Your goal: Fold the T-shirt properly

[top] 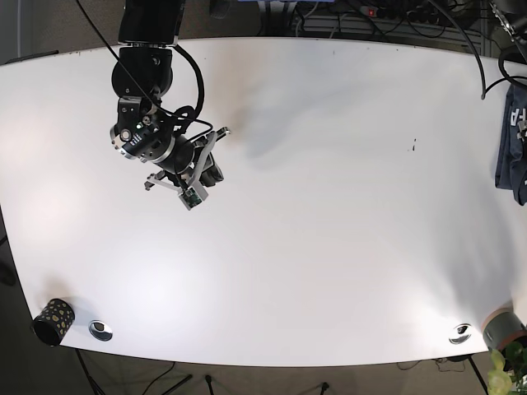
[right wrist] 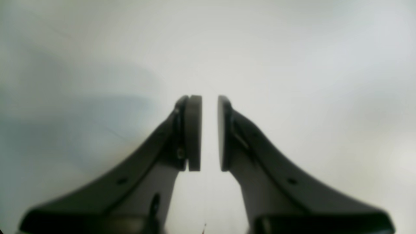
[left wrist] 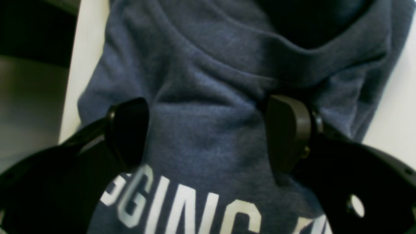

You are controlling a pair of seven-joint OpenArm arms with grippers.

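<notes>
Two robot arms at a white desk point(top: 329, 247), seen from above and from both wrist cameras. Partly legible white block lettering, "GGING" followed by cut-off strokes, across the front of a blue T-shirt point(left wrist: 211, 107), filling the left wrist view. Same T-shirt point(top: 515, 144) bunched at the far right edge of the desk in the base view, partly cut off by the frame, with a scrap of white print showing. Left hand point(left wrist: 208, 133) just above the crumpled cloth, its two dark fingers spread wide to either side of a fold; contact with the fabric impossible to judge. Left arm itself partly in the base view, at the top right edge. Right hand point(right wrist: 209, 133) over bare desk, pads nearly pressed together with only a narrow slit between them, gripping nothing. Right arm point(top: 152, 123) reaching in from the top left of the base view, wrist bent down and hand point(top: 198, 185) angled toward the desk's middle, well apart from the T-shirt.
</notes>
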